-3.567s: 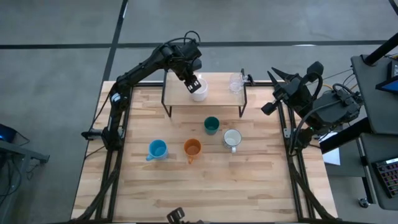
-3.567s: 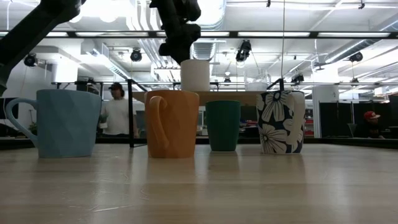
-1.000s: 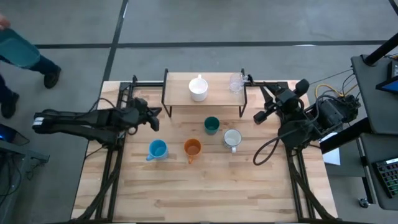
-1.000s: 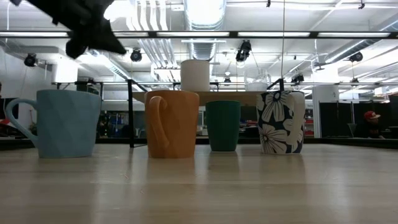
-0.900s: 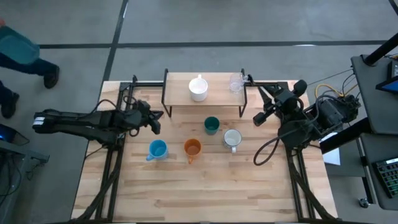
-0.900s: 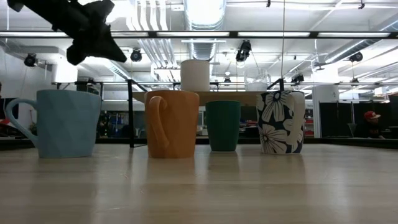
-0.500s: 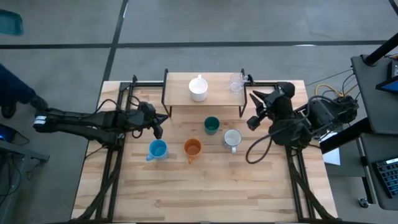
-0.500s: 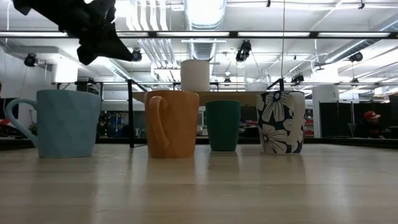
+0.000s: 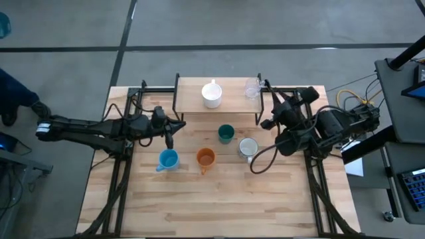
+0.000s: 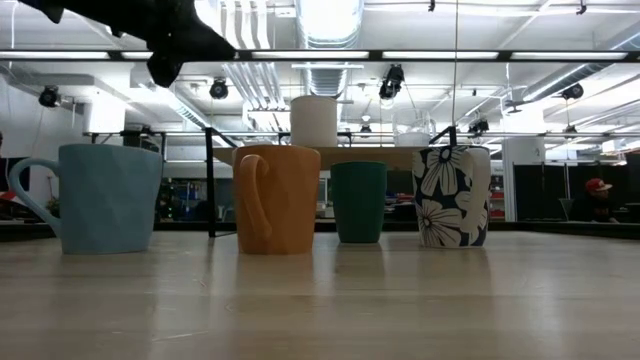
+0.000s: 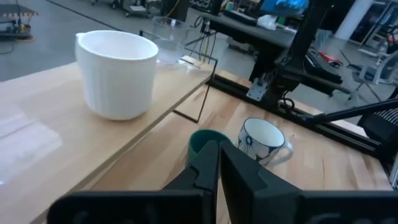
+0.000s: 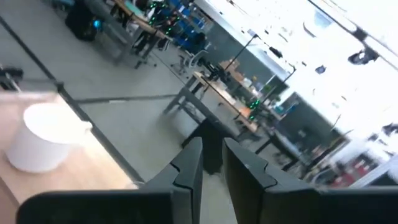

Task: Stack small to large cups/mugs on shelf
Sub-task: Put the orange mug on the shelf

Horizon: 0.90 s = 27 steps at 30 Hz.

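On the shelf point(image 9: 229, 106) stand a white mug point(image 9: 212, 95) and a clear glass point(image 9: 252, 87). In front of it on the table stand a teal cup point(image 9: 226, 133), a flowered white mug point(image 9: 248, 148), an orange mug point(image 9: 205, 158) and a light blue mug point(image 9: 168, 159). My left gripper point(image 9: 170, 131) is shut and empty, above the table between the shelf's left end and the blue mug; the low view shows it high up point(image 10: 162, 68). My right gripper point(image 9: 271, 111) hovers by the shelf's right end, fingers slightly apart point(image 12: 212, 163), holding nothing.
The shelf's thin black legs point(image 9: 178, 118) stand close to my left gripper. Black frame rails point(image 9: 133, 99) run along the table's left and right edges. A person's legs point(image 9: 16, 99) show on the floor to the left of the table. Bare tabletop point(image 9: 219, 206) lies toward the near edge.
My left gripper has moved toward the table's left and near edge, and risen a little, closing. My right gripper has moved toward the table's left, up to the shelf's right end. The cups have not moved.
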Available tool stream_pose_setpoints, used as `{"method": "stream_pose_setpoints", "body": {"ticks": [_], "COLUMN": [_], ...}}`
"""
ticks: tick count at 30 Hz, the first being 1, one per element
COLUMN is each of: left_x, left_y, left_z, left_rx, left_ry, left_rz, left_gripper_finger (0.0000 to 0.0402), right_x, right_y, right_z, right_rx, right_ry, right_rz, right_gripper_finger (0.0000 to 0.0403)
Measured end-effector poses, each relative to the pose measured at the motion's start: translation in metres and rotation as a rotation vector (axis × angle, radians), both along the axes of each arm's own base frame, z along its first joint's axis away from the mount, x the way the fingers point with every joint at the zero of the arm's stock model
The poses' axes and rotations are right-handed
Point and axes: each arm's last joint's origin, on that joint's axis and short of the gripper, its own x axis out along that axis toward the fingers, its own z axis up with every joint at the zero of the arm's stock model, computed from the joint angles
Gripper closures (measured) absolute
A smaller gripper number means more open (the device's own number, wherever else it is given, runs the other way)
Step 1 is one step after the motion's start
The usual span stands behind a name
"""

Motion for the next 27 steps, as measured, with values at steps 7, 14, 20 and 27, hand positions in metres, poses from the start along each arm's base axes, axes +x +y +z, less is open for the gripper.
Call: {"method": "stream_pose_setpoints", "body": {"ticks": [7,14,20,27], "left_x": [0.019,0.039,0.030,-0.016], "left_y": [-0.002,-0.009,-0.006,0.000], "left_z": [-0.006,0.010,0.016,0.029], "left_rx": [-0.013,0.050,0.164,0.188], "left_ry": [-0.055,-0.299,-0.311,-0.236], "left_rz": [-0.041,-0.224,-0.264,-0.316], "left_gripper_finger": [0.0400,0.0400,0.0400,0.0400], "right_x": [-0.002,-0.005,-0.006,0.002], "right_y": [-0.008,-0.023,-0.025,-0.022], "right_z": [0.002,0.007,0.007,-0.011], "right_rx": [-0.100,-0.149,0.020,0.340], "right_ry": [0.229,0.366,0.067,-0.055], "right_rz": [-0.016,-0.068,-0.056,0.066], "right_gripper_finger": [0.0346,0.0346,0.0346,0.0346]}}
